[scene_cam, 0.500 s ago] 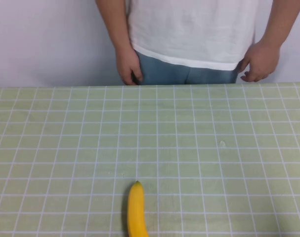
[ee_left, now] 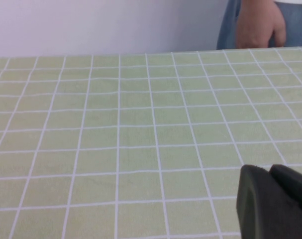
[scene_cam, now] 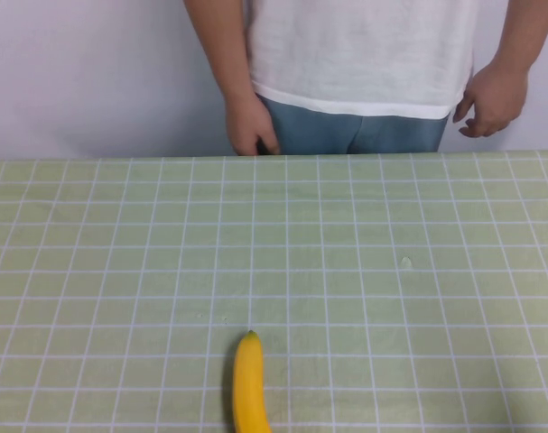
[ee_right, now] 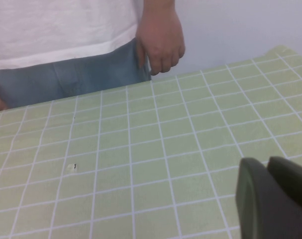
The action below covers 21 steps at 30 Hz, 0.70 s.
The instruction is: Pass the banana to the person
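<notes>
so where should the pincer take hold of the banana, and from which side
Probably across the banana's middle, coming straight down from above. It lies flat on the table, lengthwise away from the robot, so the jaws should close across its narrow width from left and right. Its near end is cut off in the high view. The left pincer and right pincer show only in their wrist views, away from the fruit.

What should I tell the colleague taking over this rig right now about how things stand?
Left gripper: only a dark part shows in its wrist view, above the table, holding nothing.
Right gripper: likewise, holding nothing.
Banana: lying at the table's near edge, ungrasped.
Person: standing behind the far edge, both hands down.
Done: nothing.
Left: grasp the banana, hand it over.
</notes>
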{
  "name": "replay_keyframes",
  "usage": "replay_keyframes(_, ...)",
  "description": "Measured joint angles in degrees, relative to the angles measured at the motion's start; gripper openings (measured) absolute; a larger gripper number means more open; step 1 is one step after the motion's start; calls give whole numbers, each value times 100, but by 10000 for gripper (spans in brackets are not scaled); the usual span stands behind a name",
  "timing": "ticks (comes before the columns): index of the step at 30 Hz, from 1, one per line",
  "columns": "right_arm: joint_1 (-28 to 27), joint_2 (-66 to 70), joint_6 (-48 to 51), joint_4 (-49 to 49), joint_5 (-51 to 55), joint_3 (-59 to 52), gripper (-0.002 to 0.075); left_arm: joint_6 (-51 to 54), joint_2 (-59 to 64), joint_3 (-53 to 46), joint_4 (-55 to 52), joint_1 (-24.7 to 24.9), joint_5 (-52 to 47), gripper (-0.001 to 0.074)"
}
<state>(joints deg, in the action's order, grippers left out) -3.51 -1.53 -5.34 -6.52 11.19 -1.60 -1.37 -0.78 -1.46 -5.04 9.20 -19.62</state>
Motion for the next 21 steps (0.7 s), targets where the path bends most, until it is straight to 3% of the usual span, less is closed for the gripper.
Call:
replay_keyframes(12,0,0,0,0,0,0,-7,-130,0,0,0,0,577,4)
replay_keyframes(21,0,0,0,0,0,0,-7,-880,0,0,0,0,3202,4)
